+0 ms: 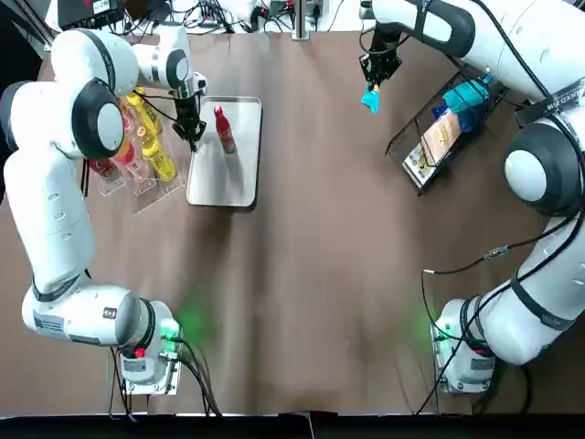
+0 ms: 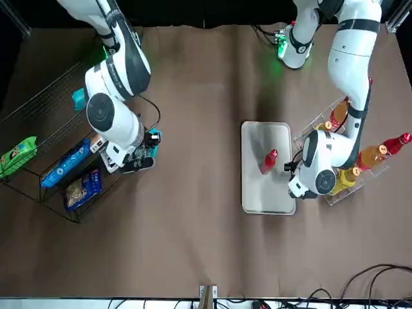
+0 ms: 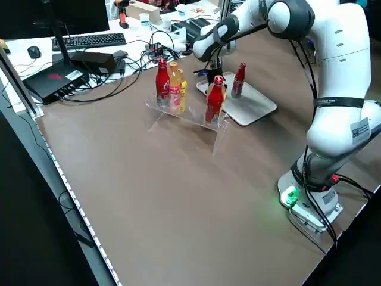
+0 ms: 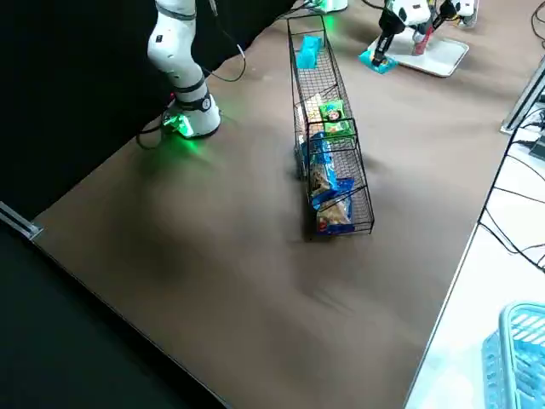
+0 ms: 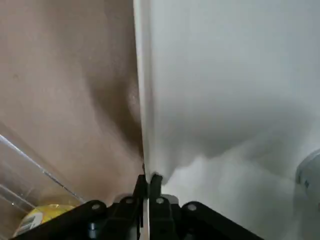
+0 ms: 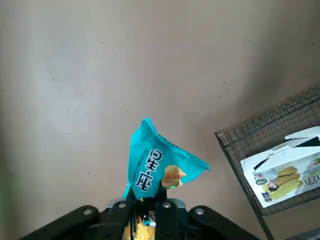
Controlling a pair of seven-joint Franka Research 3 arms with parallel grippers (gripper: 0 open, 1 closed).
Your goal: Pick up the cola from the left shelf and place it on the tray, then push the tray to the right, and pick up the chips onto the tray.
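A red cola bottle (image 1: pixel 224 129) stands upright on the silver tray (image 1: pixel 239 176), also seen as the cola bottle (image 2: pixel 268 161) from the front. My left gripper (image 1: pixel 191 131) is low at the tray's left rim (image 5: pixel 141 100), its fingers (image 5: pixel 155 181) shut on it. My right gripper (image 1: pixel 377 77) hangs above the table right of the tray, shut on a teal chips bag (image 1: pixel 370 98). In the right wrist view the chips bag (image 6: pixel 152 165) dangles from the fingers over bare table.
A clear shelf (image 1: pixel 137 187) with several bottles (image 3: pixel 172 89) stands just left of the tray. A wire rack (image 1: pixel 437 137) with snack packs (image 4: pixel 328 183) lies at the right. Brown table (image 1: pixel 311 274) stretches between the tray and the rack.
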